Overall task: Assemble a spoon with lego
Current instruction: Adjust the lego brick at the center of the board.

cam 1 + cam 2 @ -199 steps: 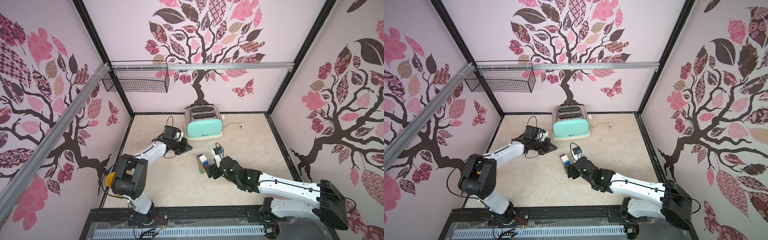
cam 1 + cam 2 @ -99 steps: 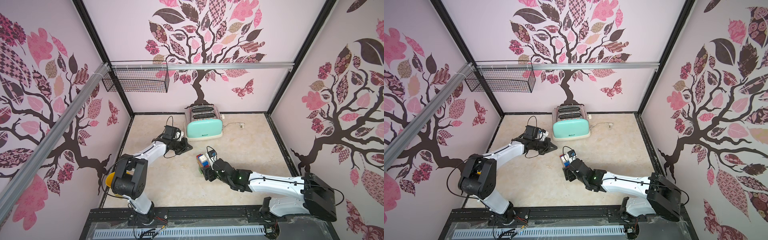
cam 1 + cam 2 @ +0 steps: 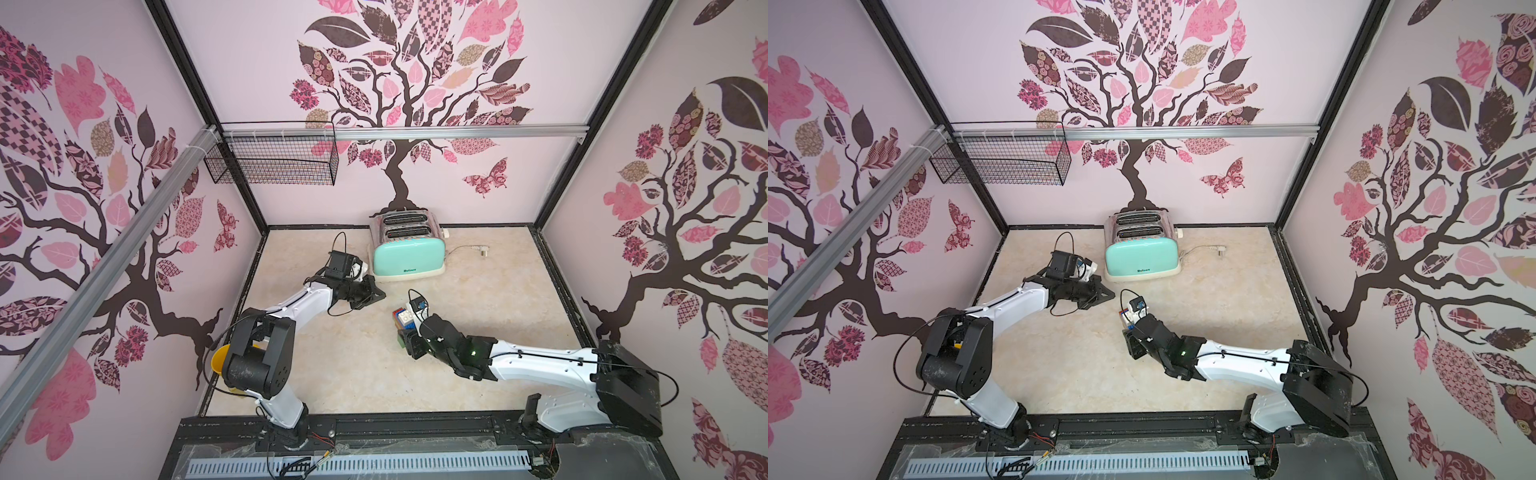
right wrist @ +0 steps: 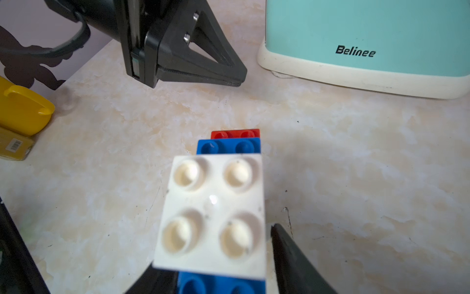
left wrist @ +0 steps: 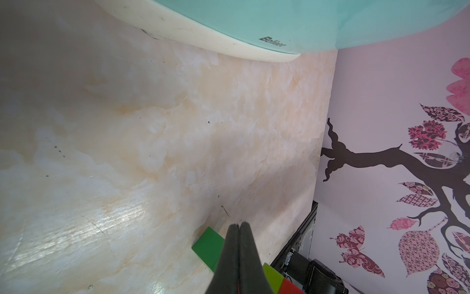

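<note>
Two arms are over the desk [image 3: 490,307], and only the right one has been busy. Over the last second it has pushed closer to the spoon [image 3: 404,323], and the right gripper [image 3: 409,344] has drawn its fingers [image 4: 292,257] in from a wide spread. They now sit on either side of the brick build. One finger is just beside the white brick [image 4: 213,211], but I cannot tell whether they are pressing on it yet. The build itself has not moved. My judgement is that a grasp is being taken, either to lift the piece or to steady it for the next brick.

The left gripper [image 3: 372,294] hangs near the toaster [image 3: 409,257], fingers [image 5: 239,244] pressed flat together and holding nothing.

The spoon is mid-desk, in front of the toaster, between the two grippers. Seen from the right wrist, the white square brick shows four studs, with a blue brick [image 4: 229,147] and a red brick [image 4: 235,133] beyond it and more blue below. The left wrist view shows a dark green brick [image 5: 207,245] behind that arm's fingers. I cannot tell whether the build lies flat or is propped up.
</note>
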You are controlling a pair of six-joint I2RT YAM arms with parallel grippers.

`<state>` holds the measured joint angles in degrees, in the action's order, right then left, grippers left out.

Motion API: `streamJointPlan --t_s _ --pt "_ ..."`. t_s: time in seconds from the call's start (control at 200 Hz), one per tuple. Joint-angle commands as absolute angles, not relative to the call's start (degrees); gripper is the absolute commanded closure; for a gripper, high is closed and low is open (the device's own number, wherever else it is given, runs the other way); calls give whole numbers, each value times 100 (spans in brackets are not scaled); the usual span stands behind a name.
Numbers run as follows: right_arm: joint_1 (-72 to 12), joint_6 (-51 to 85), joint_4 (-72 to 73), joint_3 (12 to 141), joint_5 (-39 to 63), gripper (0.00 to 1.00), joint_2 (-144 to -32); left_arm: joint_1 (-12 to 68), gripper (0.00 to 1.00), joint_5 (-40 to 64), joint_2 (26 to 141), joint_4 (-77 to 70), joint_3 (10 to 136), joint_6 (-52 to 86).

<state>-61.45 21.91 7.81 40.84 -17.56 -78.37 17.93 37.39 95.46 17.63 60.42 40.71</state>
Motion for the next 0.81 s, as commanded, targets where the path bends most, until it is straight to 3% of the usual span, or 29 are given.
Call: streamJointPlan --t_s 0.0,0.22,0.535,0.66,0.8 --pt "-6180 2197 734 4262 -1863 51 -7875 1784 100 3771 9546 1670 6095 4063" --pt "-6179 2241 651 4315 -1894 60 -7926 1784 100 3771 9543 1675 6099 4061" --pt "-6155 2546 225 4611 -1617 62 -7814 1784 100 3771 9546 1694 6108 4056" --pt "-5945 2960 -233 4840 -983 62 -7640 1784 100 3771 9560 1701 6117 4043" --pt "-5406 3772 -561 4922 455 63 -7383 1787 100 3771 9569 1723 6126 4034"
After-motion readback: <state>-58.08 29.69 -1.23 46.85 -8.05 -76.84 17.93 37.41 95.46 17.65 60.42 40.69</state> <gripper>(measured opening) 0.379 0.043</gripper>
